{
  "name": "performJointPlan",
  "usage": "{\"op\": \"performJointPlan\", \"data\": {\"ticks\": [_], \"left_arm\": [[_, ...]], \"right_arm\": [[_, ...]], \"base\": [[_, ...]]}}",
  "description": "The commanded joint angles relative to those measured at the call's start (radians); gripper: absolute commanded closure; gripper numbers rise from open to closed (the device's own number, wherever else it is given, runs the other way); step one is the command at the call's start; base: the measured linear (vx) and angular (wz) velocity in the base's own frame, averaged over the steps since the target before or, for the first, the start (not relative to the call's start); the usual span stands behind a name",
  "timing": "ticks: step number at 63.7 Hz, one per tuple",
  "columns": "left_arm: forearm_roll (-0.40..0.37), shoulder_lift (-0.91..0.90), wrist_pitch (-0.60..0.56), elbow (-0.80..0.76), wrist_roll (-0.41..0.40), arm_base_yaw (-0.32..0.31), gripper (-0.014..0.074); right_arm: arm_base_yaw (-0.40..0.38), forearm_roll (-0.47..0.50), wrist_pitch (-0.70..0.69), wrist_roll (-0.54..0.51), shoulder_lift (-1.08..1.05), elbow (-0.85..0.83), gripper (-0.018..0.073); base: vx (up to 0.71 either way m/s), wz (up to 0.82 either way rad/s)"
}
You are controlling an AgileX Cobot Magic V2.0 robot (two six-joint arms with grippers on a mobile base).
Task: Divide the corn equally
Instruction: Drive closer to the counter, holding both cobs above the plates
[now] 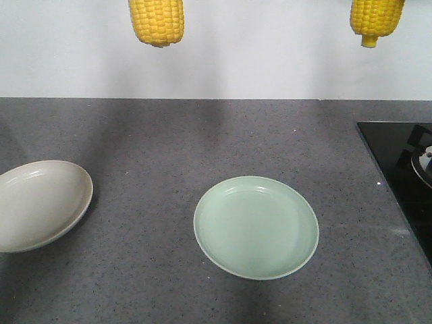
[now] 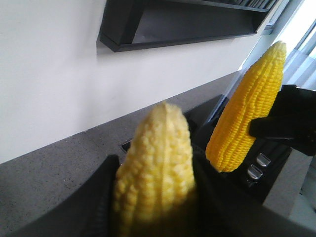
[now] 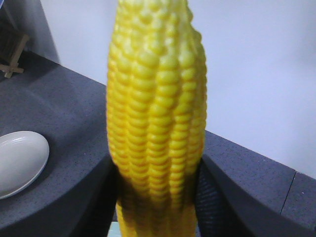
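Two cobs of corn hang high above the counter. In the front view only their lower ends show, the left cob (image 1: 156, 23) and the right cob (image 1: 376, 19); both grippers are above that frame. My left gripper (image 2: 157, 200) is shut on a pale yellow cob (image 2: 155, 158) that stands upright between its black fingers. My right gripper (image 3: 155, 197) is shut on a deep yellow cob (image 3: 155, 113), also upright. The left wrist view shows that deep yellow cob (image 2: 249, 113) off to the right. Below, a pale green plate (image 1: 297, 260) and a beige plate (image 1: 67, 209) lie empty.
A black cooktop (image 1: 398, 158) fills the counter's right edge, with knobs (image 2: 256, 167) in the left wrist view. A white wall backs the counter and a dark shelf (image 2: 173, 24) hangs on it. The beige plate (image 3: 29, 163) lies left of the right arm.
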Motion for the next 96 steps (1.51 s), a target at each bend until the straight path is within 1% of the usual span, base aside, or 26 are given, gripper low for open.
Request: {"op": "performJointPlan", "data": {"ticks": [1, 90, 96], "left_arm": [[-0.035, -0.041, -0.036, -0.019, 0.0, 0.0, 0.0603], [-0.036, -0.041, -0.036, -0.019, 0.0, 0.0, 0.0603], [-0.036, -0.042, -0.036, -0.019, 0.0, 0.0, 0.0603]], "right_arm": [[-0.008, 0.041, -0.058, -0.007, -0.029, -0.027, 0.0566], [-0.008, 0.052, -0.064, -0.007, -0.029, -0.027, 0.0566], [-0.008, 0.072, -0.042, 0.024, -0.029, -0.027, 0.0566]], "base": [[0.0, 0.0], [0.0, 0.0], [0.0, 0.0]]}}
